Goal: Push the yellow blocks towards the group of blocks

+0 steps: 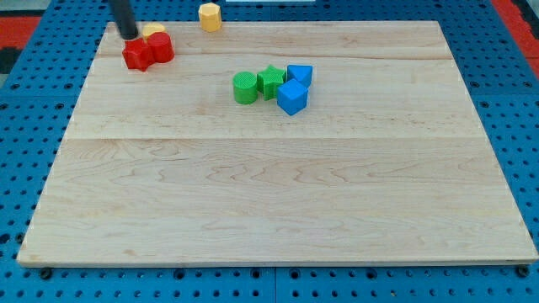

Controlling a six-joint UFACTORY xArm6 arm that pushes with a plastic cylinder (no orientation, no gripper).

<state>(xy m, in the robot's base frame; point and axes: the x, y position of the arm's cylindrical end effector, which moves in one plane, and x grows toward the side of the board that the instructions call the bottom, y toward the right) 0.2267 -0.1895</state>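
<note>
A yellow hexagonal block (210,16) stands at the view's top edge of the wooden board (278,210). A second yellow block (153,31) lies at the top left, mostly hidden behind two red blocks, a star shape (137,55) and a rounder one (160,46), that touch it. My tip (128,35) rests just left of that yellow block, above the red star. The group lies right of centre near the top: a green cylinder (245,87), a green star (271,81), a blue cube and a blue triangular block, all close together.
The board sits on a blue pegboard surface (34,101). A red strip (514,17) shows at the view's top right corner.
</note>
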